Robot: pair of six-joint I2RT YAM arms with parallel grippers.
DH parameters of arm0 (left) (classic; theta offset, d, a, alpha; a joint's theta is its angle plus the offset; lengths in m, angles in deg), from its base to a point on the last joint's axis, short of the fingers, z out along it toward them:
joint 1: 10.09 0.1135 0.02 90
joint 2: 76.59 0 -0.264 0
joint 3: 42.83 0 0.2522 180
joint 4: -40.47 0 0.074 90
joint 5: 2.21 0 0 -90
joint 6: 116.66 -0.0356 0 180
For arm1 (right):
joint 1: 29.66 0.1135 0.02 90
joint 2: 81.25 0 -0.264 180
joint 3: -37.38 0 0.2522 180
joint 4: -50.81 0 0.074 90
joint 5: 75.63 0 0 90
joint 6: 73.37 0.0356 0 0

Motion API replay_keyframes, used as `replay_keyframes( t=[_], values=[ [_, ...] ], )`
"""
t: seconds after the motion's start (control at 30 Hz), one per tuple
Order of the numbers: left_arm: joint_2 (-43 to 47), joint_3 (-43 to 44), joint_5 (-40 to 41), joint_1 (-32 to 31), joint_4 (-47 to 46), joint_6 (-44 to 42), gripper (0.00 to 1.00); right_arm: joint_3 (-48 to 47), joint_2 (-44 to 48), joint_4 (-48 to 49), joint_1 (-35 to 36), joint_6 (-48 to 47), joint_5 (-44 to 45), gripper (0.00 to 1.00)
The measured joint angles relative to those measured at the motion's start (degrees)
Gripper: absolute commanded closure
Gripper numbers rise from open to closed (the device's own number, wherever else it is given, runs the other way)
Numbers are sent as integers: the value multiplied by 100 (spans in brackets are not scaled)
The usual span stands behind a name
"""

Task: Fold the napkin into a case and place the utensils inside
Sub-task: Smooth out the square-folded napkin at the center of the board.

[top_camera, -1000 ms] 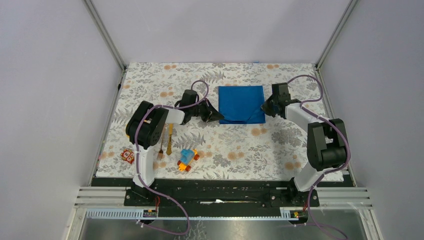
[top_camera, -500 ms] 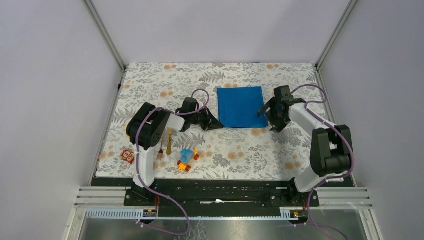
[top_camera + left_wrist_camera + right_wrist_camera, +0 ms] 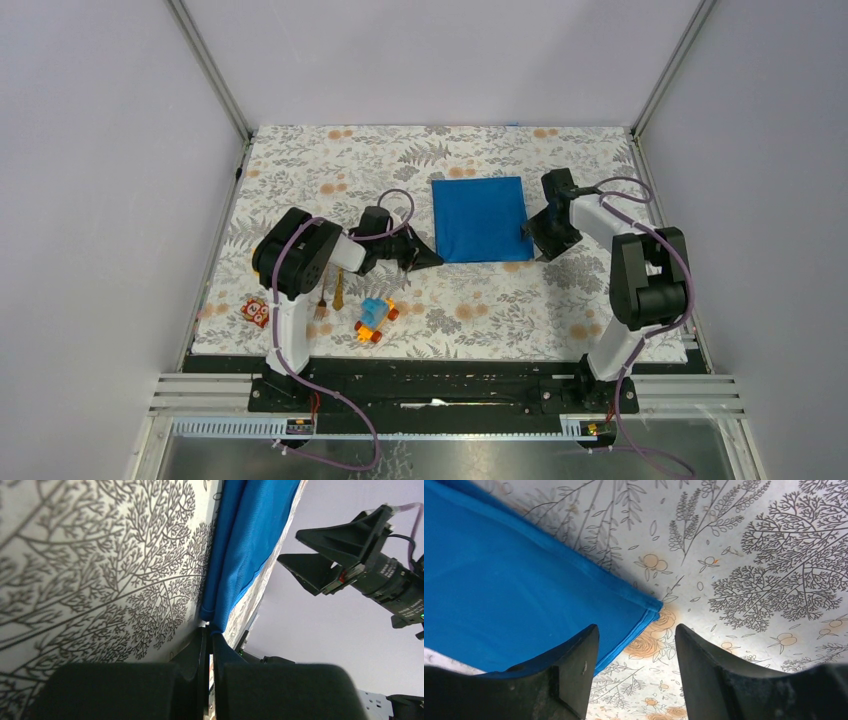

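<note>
The blue napkin (image 3: 480,219) lies folded flat on the floral tablecloth at mid-table. My left gripper (image 3: 430,258) is shut on the napkin's near-left corner; in the left wrist view its gripper (image 3: 210,629) pinches the napkin (image 3: 247,540) at the very tip. My right gripper (image 3: 537,240) stands open at the near-right corner. The right wrist view has that gripper (image 3: 636,632) straddling the napkin (image 3: 514,595) edge, holding nothing. The golden fork (image 3: 321,304) and knife (image 3: 339,291) lie side by side near the left arm, partly under it.
A blue-and-orange toy car (image 3: 375,320) sits near the front edge, right of the utensils. A red patterned block (image 3: 256,312) lies at the cloth's front left. Grey walls and metal posts (image 3: 215,70) close in the table.
The right gripper let go of the napkin's right corner, opened and swung nearer. The left gripper, still shut on its corner, drew back toward me, and the napkin shifted slightly left.
</note>
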Motion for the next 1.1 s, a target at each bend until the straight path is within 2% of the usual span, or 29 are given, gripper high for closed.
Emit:
replay_keyframes(
  t=[0.13, 0.23, 0.47, 0.67, 0.97, 1.1],
  values=[
    [0, -90, 2, 24, -181, 129, 100, -7, -188, -94, 0, 260, 22, 53],
    [0, -127, 0, 26, -337, 225, 100, -4, -208, -109, 0, 420, 42, 54],
    [-20, -162, 0, 26, -511, 313, 100, -4, -208, -116, 46, 695, 103, 48],
    [-85, -162, 0, 26, -592, 348, 100, -7, -345, -153, 120, 885, 175, 50],
    [-111, -184, 0, 24, -702, 367, 100, -85, -544, -203, 160, 1078, 315, 63],
    [-114, -184, 0, 24, -730, 385, 100, -299, -723, -273, 175, 1091, 332, 72]
  ],
)
